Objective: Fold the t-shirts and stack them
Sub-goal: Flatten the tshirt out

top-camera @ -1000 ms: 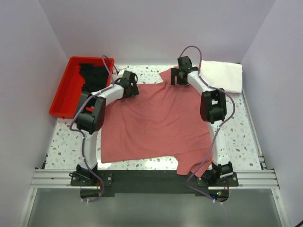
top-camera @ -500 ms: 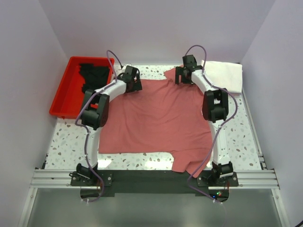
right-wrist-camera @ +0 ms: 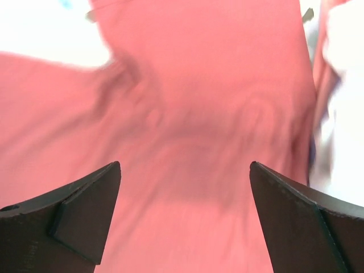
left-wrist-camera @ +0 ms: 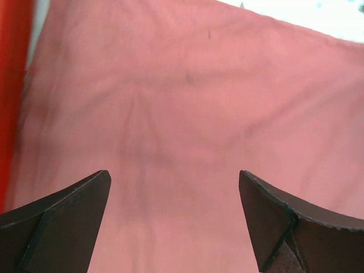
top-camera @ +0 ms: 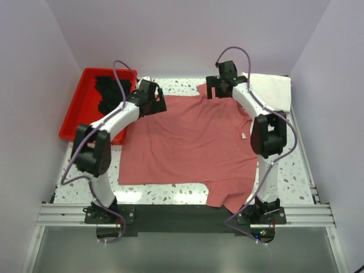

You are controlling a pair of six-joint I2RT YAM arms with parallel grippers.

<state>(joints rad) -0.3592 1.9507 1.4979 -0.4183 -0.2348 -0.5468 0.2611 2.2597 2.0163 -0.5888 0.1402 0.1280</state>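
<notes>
Now we find left hand (top-camera: 154,104) and right hand (top-camera: 219,94) open over the dusty-rose t-shirt (top-camera: 190,142), newly pulled flat, ready for folding.

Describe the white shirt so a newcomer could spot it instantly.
Start at the speckled table and go to its far right corner. The white shirt lies folded there, unlike the rose shirt spread flat and the black one in the red tray.
</notes>
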